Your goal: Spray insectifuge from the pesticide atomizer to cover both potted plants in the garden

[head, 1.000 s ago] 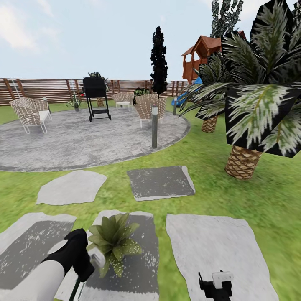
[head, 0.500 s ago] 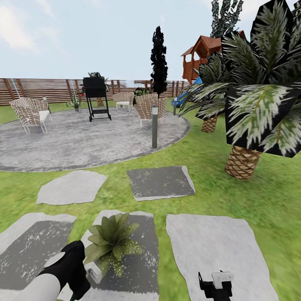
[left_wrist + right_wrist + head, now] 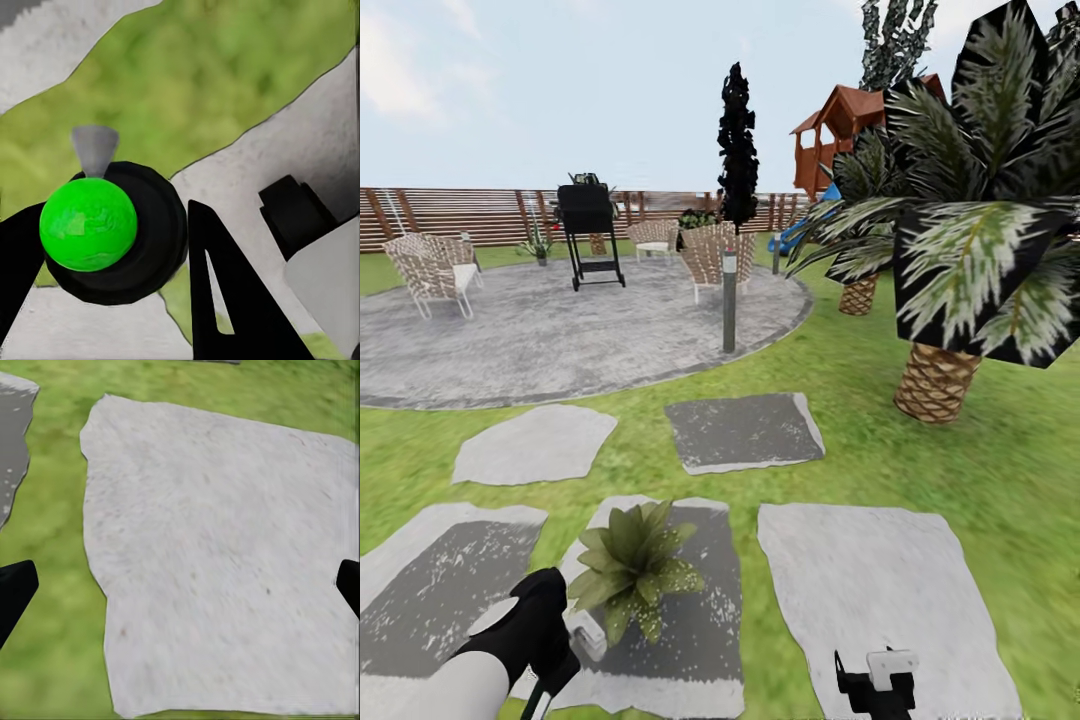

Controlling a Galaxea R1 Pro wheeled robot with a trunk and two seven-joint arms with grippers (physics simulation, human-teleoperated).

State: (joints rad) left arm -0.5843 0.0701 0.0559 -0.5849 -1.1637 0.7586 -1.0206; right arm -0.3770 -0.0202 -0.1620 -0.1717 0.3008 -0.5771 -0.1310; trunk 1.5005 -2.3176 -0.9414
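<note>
- Head view shows the left gripper [image 3: 575, 640] clamped on the pesticide atomizer [image 3: 586, 632], its pale nozzle just beside the potted plant [image 3: 632, 567] on the near grey slab [image 3: 700, 640]
- Compared with a second ago, the left gripper has barely moved, and the nozzle still sits at the rosette's near-left leaves
- Left wrist view has the atomizer's green ball top [image 3: 88, 223] between the fingers [image 3: 225, 292], over lawn and slab edge
- Right gripper [image 3: 875, 685] hangs open and empty above the neighbouring slab [image 3: 225, 555], unchanged
- My guess: spraying of this plant goes on; a second potted plant I cannot pick out
</note>
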